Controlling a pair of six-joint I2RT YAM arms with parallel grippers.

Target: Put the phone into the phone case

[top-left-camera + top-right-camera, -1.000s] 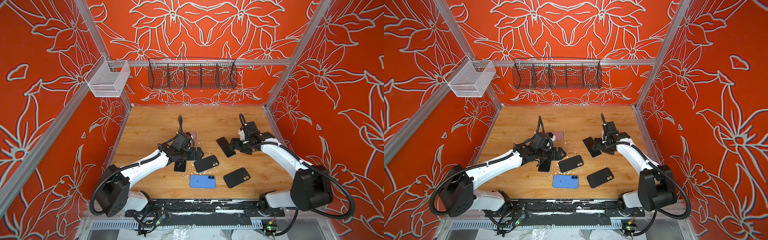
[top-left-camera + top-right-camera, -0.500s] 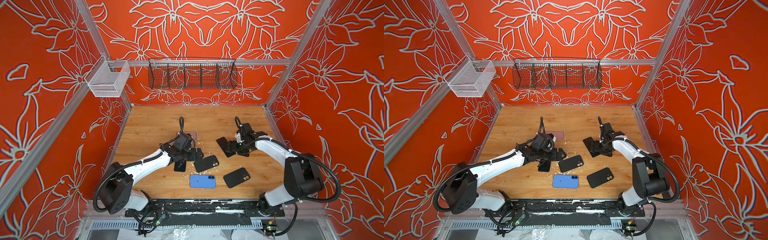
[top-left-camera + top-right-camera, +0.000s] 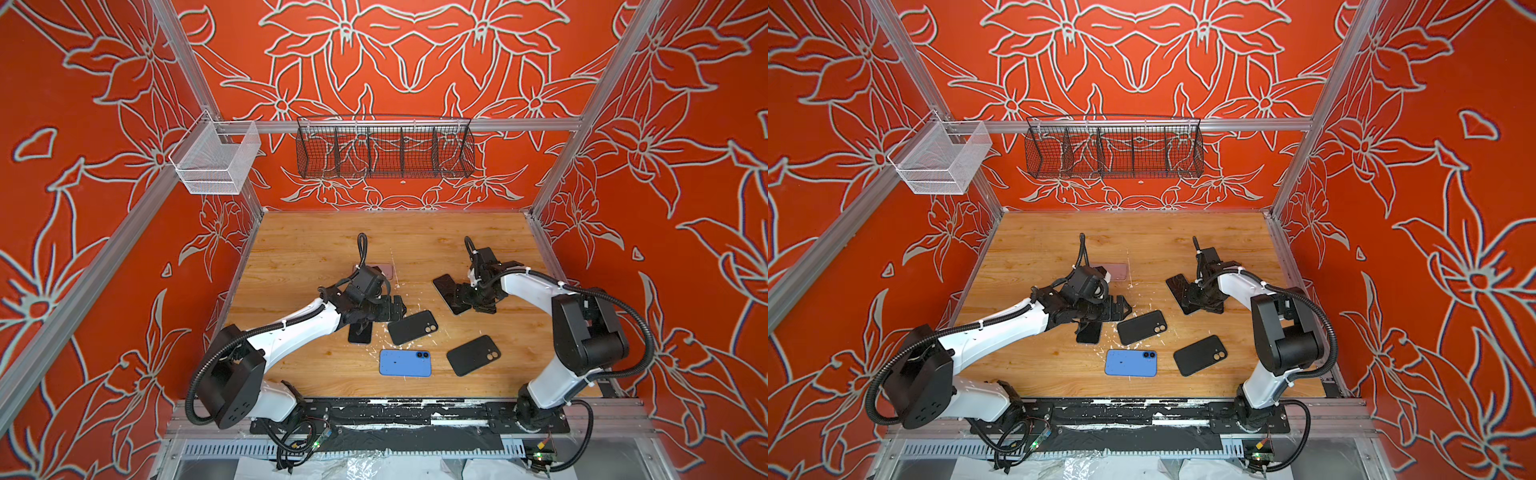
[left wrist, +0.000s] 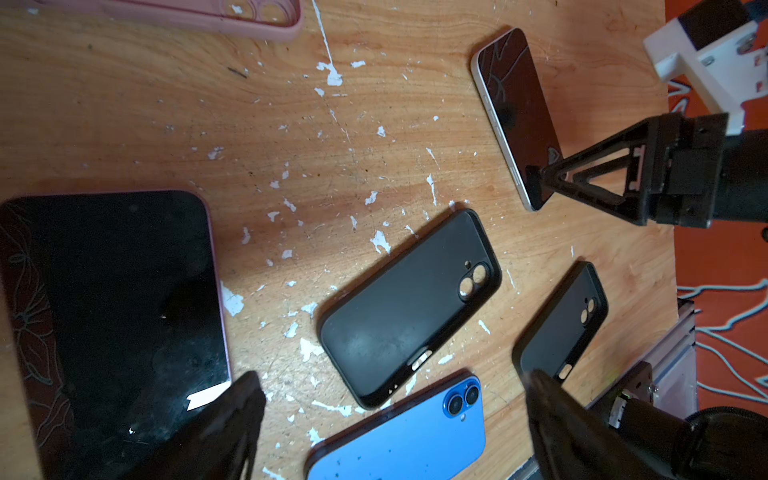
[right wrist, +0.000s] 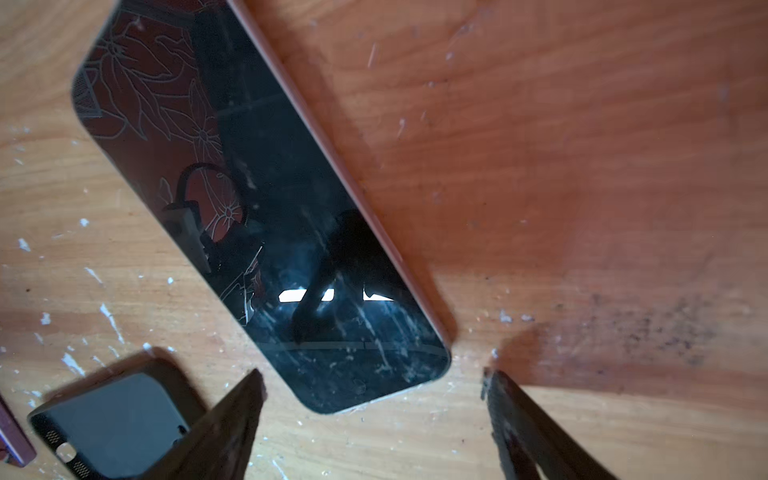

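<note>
Case (image 3: 388, 271) mostly hidden behind left arm (image 3: 299, 328).

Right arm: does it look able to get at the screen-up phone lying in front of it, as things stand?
Probably yes. The right pincer is open, right at the phone's near end, with nothing between them; the nearest black case lies off to one side.

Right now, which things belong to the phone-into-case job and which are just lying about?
Job: right gripper, open by silver-edged phone; left gripper, open; pink-edged phone; pink case; two black cases.
Lying about: blue phone (probably); black wire basket; white mesh basket.
</note>
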